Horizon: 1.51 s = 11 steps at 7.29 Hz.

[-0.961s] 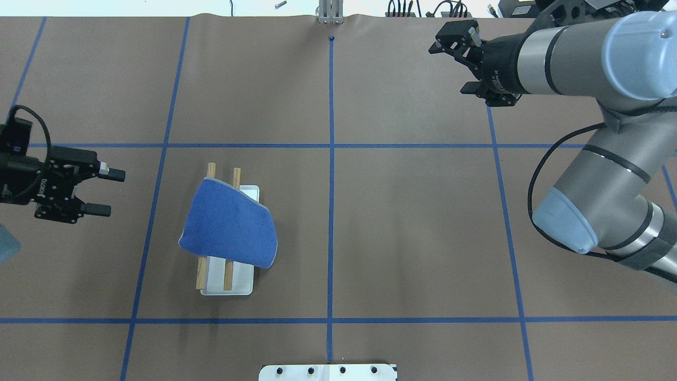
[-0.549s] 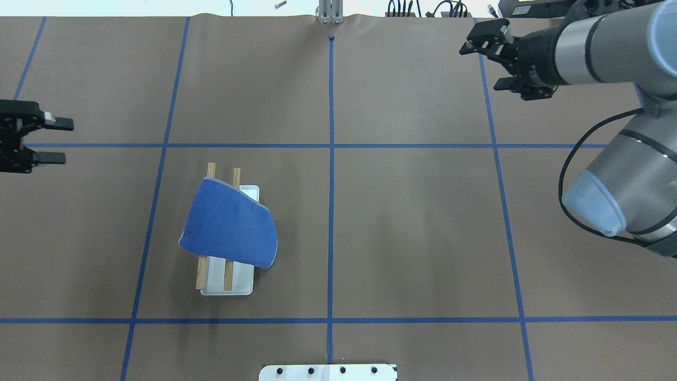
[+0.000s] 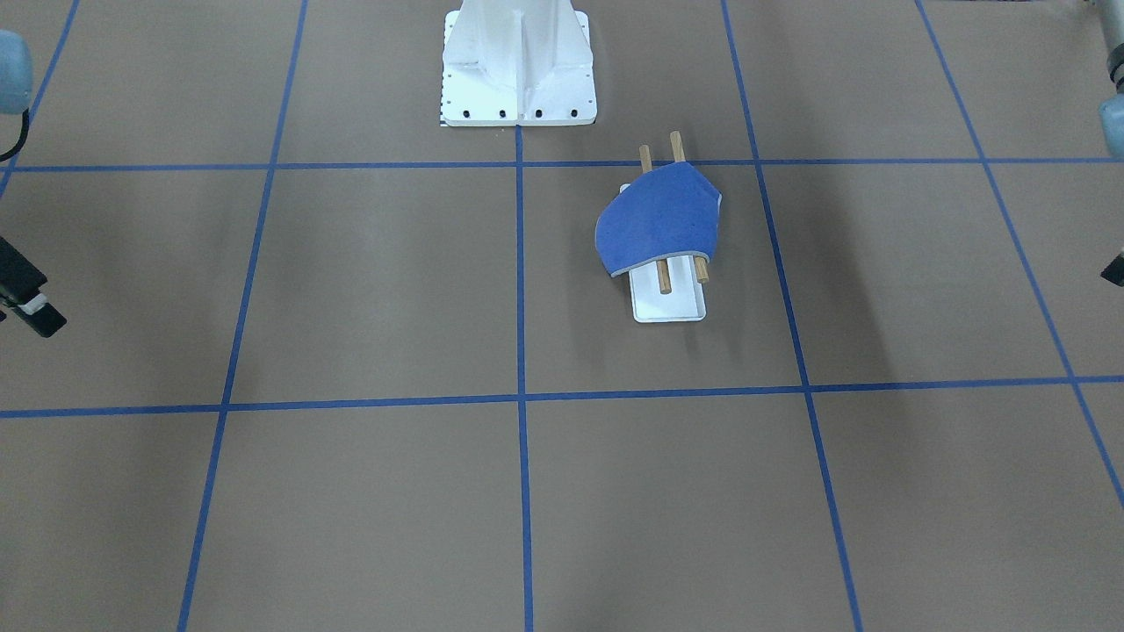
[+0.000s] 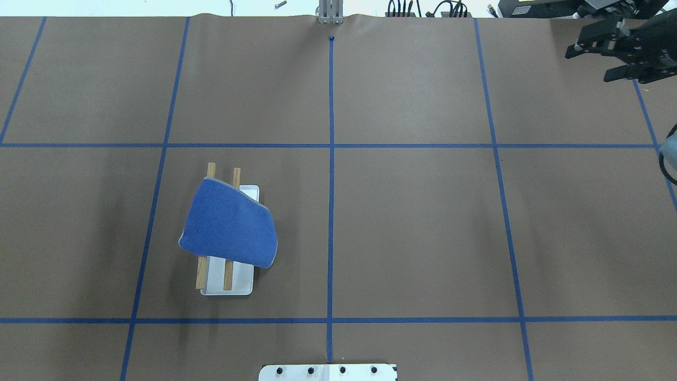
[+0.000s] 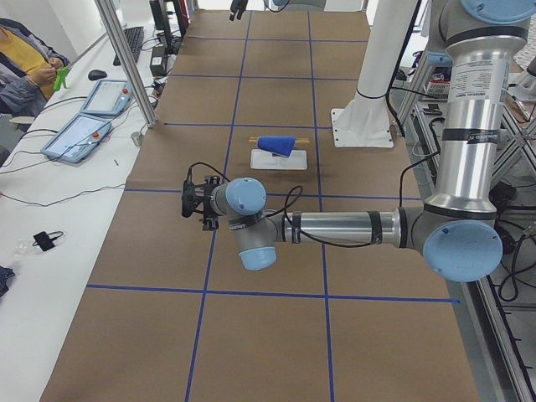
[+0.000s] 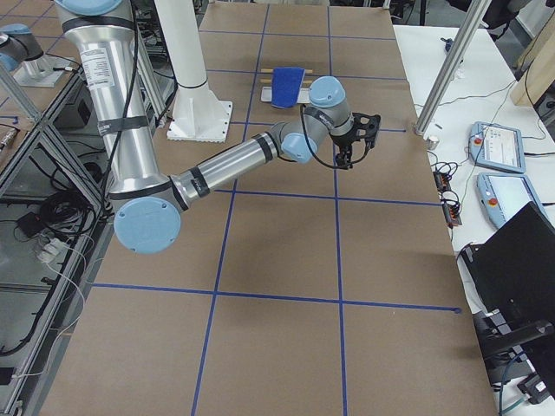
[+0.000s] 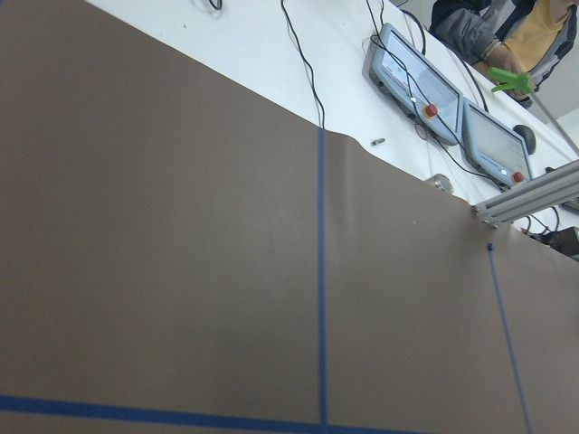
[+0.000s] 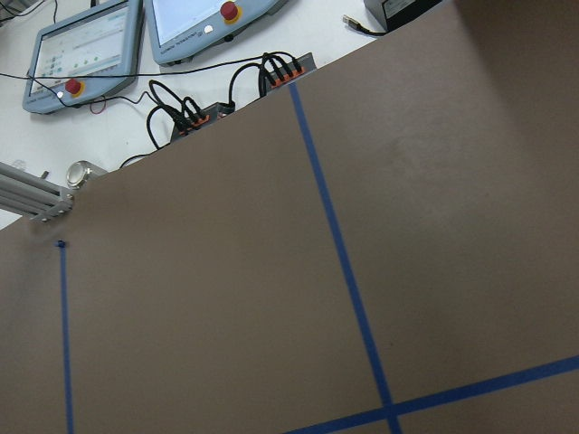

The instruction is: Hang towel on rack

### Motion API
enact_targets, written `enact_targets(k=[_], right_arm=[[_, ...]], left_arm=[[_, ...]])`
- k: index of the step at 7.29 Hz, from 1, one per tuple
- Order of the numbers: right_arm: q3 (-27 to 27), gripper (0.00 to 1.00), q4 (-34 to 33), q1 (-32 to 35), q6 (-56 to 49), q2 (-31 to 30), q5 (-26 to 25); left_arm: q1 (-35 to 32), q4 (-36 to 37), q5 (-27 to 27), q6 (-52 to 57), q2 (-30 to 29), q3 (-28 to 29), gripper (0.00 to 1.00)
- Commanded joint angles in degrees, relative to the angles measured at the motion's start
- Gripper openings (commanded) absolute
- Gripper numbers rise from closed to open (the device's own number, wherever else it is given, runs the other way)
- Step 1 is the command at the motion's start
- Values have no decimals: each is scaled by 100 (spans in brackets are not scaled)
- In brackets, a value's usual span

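Note:
The royal-blue towel (image 4: 228, 225) lies draped across the two wooden rails of the rack (image 4: 211, 170), which stands on a white base (image 4: 238, 280) left of the table's middle. It also shows in the front view (image 3: 659, 219) and small in both side views (image 5: 276, 146) (image 6: 288, 85). My right gripper (image 4: 592, 64) is open and empty, high over the far right corner, well away from the towel. My left gripper (image 5: 194, 202) is out of the overhead view, far off to the left of the rack. It is open.
The robot's white pedestal (image 3: 518, 61) stands at the near table edge. Control pendants (image 8: 81, 45) and cables lie on the white bench beyond the far edge, next to an aluminium post (image 5: 126, 59). An operator (image 5: 25, 67) sits there.
Both arms have drawn back outward. The left gripper has gone out of the overhead view to the left. The right gripper has moved right to the far corner. Towel and rack have not moved.

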Motion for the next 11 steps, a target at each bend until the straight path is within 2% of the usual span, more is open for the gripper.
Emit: enact_targets(k=[1, 3, 4, 5, 6, 7, 8, 9, 11], right_arm=[[-94, 100, -37, 532, -1234, -531, 226], [-592, 100, -55, 1005, -2919, -823, 322], [-1065, 100, -55, 1382, -3789, -832, 557], [-1444, 100, -63, 1656, -4720, -859, 595], [-1517, 100, -525, 1815, -5573, -885, 595], [-1483, 100, -1304, 1930, -6669, -859, 490], [-1448, 100, -2042, 1922, -7333, -702, 463], [-1413, 100, -2641, 1913, -7374, -379, 524], [-949, 100, -3252, 1896, -7375, -340, 551]], left_arm=[[-162, 862, 725, 1895, 161, -25, 98], [-240, 1880, 834, 3240, 170, -43, 98], [-397, 2747, 816, 4100, 161, -173, 98], [-408, 3939, 773, 4639, 153, -584, 98], [-390, 5230, 755, 4871, 92, -1136, 98], [-382, 6513, 729, 5273, -13, -1524, 98], [-381, 7109, 459, 5843, -32, -1667, 98], [-390, 7150, -92, 5884, 38, -1643, 98], [-399, 7115, -194, 5901, 152, -1660, 98]])
